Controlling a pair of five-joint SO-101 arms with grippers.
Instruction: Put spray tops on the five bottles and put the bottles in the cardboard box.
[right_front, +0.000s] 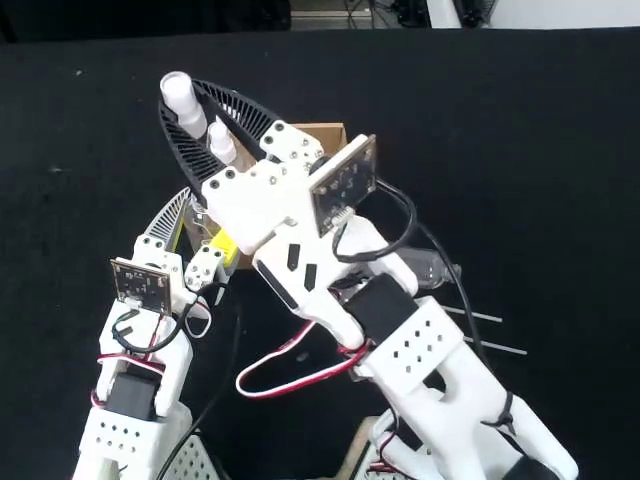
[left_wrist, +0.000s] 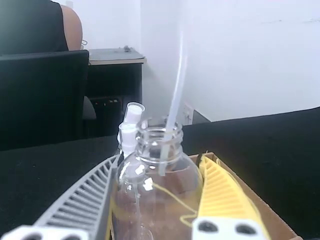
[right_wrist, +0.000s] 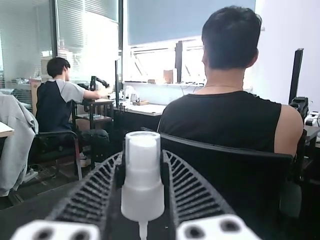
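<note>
The left gripper (left_wrist: 160, 167) has its jaws closed on a clear glass bottle (left_wrist: 155, 195). The grey jaw lies along one side of the glass and the yellow jaw along the other. The bottle stands upright between them, its open threaded mouth rising just past the jaw tips. In the high view this gripper (right_front: 205, 240) sits at the near edge of the cardboard box (right_front: 325, 131). From its own camera, a wall of the box (left_wrist: 260, 202) shows just outside the yellow jaw.

The right gripper (right_wrist: 142, 160) is held higher, with its black ribbed jaws clamped on a white spray top (right_wrist: 142, 175). The cap stands between the jaw tips and its collar sits a little deeper between the jaws. In the high view this gripper (right_front: 188, 112) carries the spray top (right_front: 180, 96) at the very tips of its jaws, above the black bench (right_front: 520, 150). A thin clear tube (left_wrist: 176, 85) comes down from above the left jaws, and its lower end sits inside the bottle's mouth.

A second white top (left_wrist: 131, 122) shows just beyond the left jaw tips, behind the bottle. What it sits on cannot be told.
</note>
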